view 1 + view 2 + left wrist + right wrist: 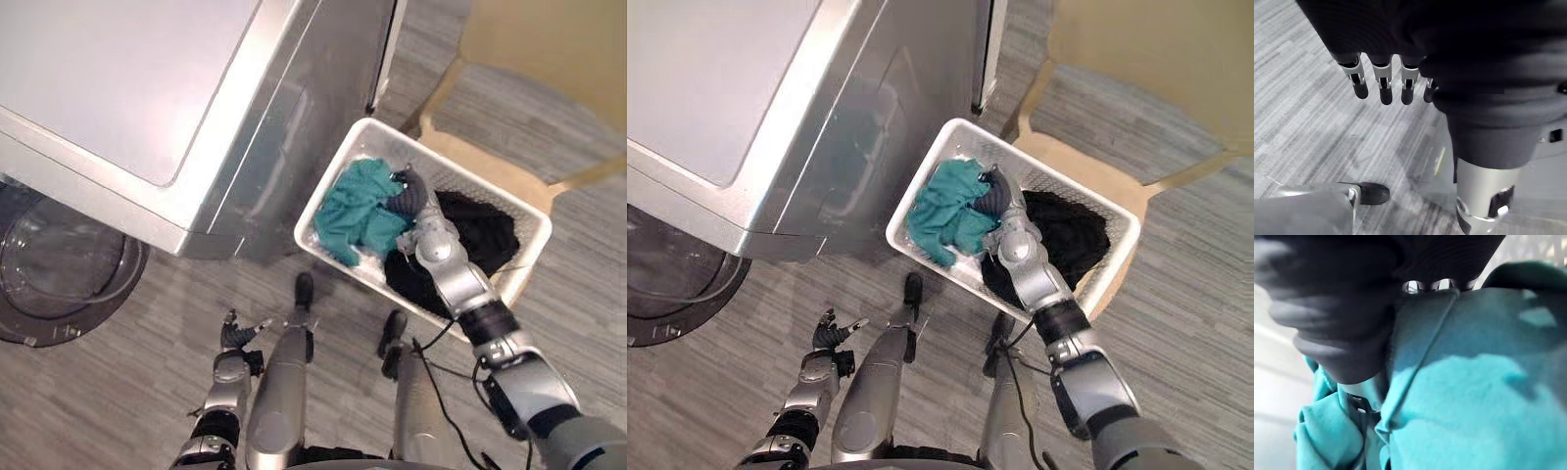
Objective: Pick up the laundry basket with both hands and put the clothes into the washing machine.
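A white laundry basket stands to the right of the washing machine, on a low wooden seat. A teal garment lies in its near-left part and a black garment in its right part. My right hand reaches into the basket and rests on the teal garment, which presses close against the hand in the right wrist view. My left hand hangs low over the floor, well left of the basket, open with straight fingers and holding nothing.
The washing machine's round glass door stands open at the lower left. A light wooden chair is behind the basket at the upper right. Grey plank floor lies between the machine and the basket.
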Robot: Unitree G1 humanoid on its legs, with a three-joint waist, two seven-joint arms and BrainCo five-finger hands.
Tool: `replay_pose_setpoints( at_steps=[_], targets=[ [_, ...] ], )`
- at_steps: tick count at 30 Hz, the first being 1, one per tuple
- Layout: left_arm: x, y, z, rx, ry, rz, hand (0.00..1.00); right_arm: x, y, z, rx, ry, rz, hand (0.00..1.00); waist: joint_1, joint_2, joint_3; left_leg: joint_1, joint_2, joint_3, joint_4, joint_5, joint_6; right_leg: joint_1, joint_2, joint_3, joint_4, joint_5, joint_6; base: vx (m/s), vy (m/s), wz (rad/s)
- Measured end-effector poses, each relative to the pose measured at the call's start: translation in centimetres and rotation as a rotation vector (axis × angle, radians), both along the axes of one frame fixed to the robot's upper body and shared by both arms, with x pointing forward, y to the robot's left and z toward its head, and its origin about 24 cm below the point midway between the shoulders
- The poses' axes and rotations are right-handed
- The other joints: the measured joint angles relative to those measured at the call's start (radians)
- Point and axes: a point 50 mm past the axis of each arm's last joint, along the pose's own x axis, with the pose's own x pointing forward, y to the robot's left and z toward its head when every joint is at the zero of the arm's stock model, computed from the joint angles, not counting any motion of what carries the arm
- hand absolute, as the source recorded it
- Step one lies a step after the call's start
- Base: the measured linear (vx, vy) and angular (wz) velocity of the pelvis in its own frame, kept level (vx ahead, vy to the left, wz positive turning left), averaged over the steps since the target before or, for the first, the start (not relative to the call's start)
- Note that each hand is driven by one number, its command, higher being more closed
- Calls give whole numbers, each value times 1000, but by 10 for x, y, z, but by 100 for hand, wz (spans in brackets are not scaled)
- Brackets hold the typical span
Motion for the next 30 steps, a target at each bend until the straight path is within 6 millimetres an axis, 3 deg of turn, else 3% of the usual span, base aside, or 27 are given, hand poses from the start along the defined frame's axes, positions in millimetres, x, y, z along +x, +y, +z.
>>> replay_pose_setpoints(
  at_steps=[1,2,4,7,10,15,17,18,19,21,22,24,26,27,28,29,30],
  targets=[
    [-4,1,-2,2,12,3,0,-5,-1,-3,32,-3,-4,100,-3,-7,-5,14,2,1,-2,0,0,13,3,0,-5,0,0,0,0,0],
    [-23,8,-13,14,76,11,0,-17,1,-16,114,17,5,100,-23,-32,-54,34,1,0,-15,-5,-6,39,13,-2,-32,-1,1,-4,-6,-4],
    [-40,14,-23,18,140,4,0,-31,-2,-32,183,50,0,100,-28,-56,-97,68,5,2,-35,-8,-10,78,23,0,-72,6,8,62,4,-9],
    [-61,20,-33,24,212,18,0,-44,-6,-50,250,107,12,100,-44,-74,-155,120,6,10,-39,-24,-8,143,41,11,-142,35,9,78,8,-14],
    [-77,25,-40,32,266,30,0,-55,-6,-58,298,138,56,100,-46,-75,-213,189,7,42,-71,-33,-5,218,50,45,-236,82,19,91,40,-35],
    [-78,31,-38,44,260,37,0,-64,-6,-55,383,99,101,100,-52,-73,-234,219,7,69,-43,-52,6,250,51,92,-254,118,22,27,42,-28],
    [-73,30,-34,44,232,38,0,-68,-9,-61,386,112,89,100,-55,-66,-239,195,10,55,11,-69,32,257,56,104,-253,141,59,-89,42,16],
    [-66,29,-29,42,197,39,0,-73,-13,-58,387,96,78,100,-56,-55,-239,174,26,32,21,-78,43,232,59,137,-89,37,62,-64,14,66],
    [-61,27,-24,43,156,37,0,-78,-11,-55,404,77,78,100,-55,-58,-242,162,9,-4,46,-74,40,219,51,163,125,-58,64,-46,-14,77],
    [-60,28,-16,47,107,48,0,-81,-3,-47,413,44,115,100,-38,-69,-254,131,-20,-32,89,-73,41,244,52,213,284,-118,99,-94,-82,67],
    [-59,27,-12,48,82,54,0,-81,0,-44,412,27,133,100,-31,-69,-259,110,-28,-42,108,-73,40,256,55,226,295,-136,95,-206,-157,50],
    [-54,17,2,26,-8,56,0,-81,5,-31,411,-32,165,100,10,-38,-271,24,-30,-81,149,-44,12,285,94,224,186,-250,4,-346,-197,48],
    [-54,3,11,-19,-69,51,0,-80,4,-29,405,-42,159,100,18,-5,-283,-18,-22,-125,104,12,-3,289,124,168,111,-310,-48,-366,-181,65],
    [-50,-5,18,-40,-109,36,0,-79,1,-29,393,-42,146,100,9,38,-279,-23,3,-135,32,34,10,280,159,120,99,-306,-67,-331,-167,89],
    [-49,-10,21,-54,-124,25,0,-79,-2,-30,383,-36,139,100,1,49,-278,-15,20,-116,-16,14,30,277,161,80,88,-293,-80,-500,-203,145],
    [-43,-20,28,-72,-163,-14,0,-76,-5,-31,361,-29,131,100,-18,45,-274,-15,28,-47,-57,-38,68,277,139,16,63,-268,-106,-315,-101,136],
    [-39,-25,36,-74,-199,-39,0,-72,-7,-31,343,-26,132,100,-20,35,-269,-11,25,6,-28,-34,66,273,122,-14,49,-245,-120,-488,-188,146]
  ],
)
